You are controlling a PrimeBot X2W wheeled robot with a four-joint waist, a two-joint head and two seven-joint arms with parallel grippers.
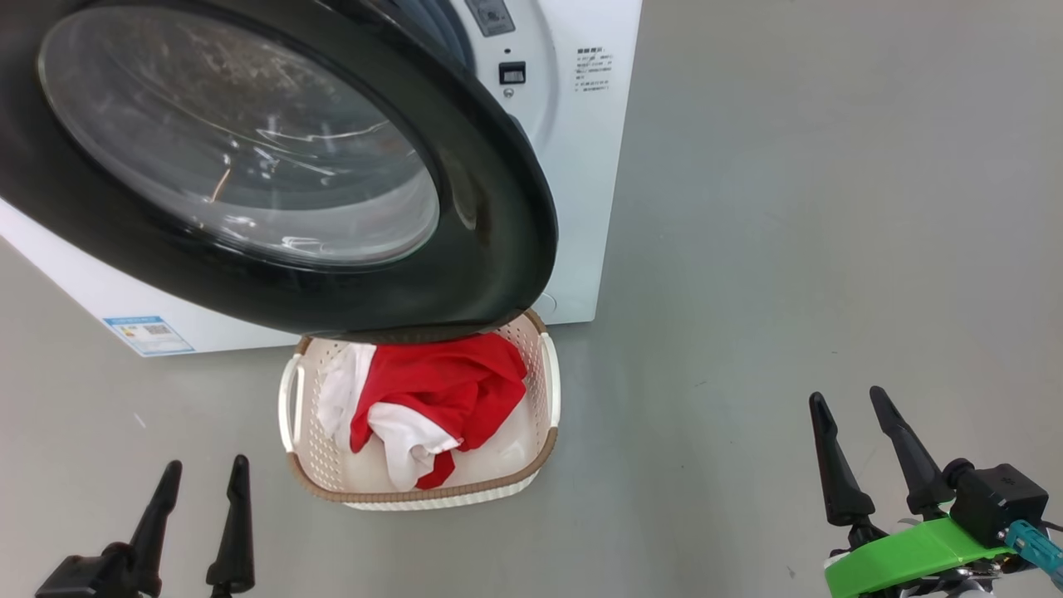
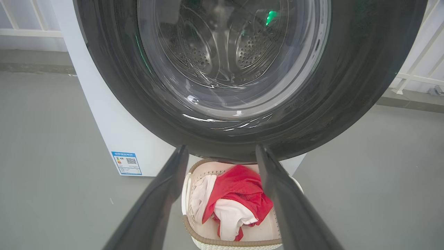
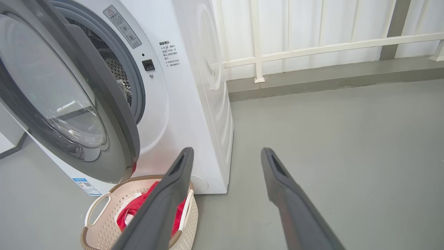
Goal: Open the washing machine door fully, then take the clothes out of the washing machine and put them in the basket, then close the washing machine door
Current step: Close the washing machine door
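Note:
The washing machine door [image 1: 274,166] stands partly swung out from the white washing machine [image 1: 581,166], its black rim hanging over the back of the basket [image 1: 548,390]. The red and white clothes [image 1: 432,390] lie in the cream basket on the floor. My left gripper [image 1: 203,469] is open at the lower left, short of the basket, nothing between its fingers. My right gripper [image 1: 847,403] is open at the lower right over bare floor. The left wrist view looks at the door [image 2: 347,86], the clothes [image 2: 239,194] and the basket [image 2: 189,225]. In the right wrist view the drum opening [image 3: 118,76] shows behind the door [image 3: 69,104].
Grey floor [image 1: 789,249] spreads wide to the right of the machine. A white railing [image 3: 312,45] and a low kerb run behind it. A blue label [image 1: 149,332] sits on the machine's lower front corner. The basket stands right under the door's lower edge.

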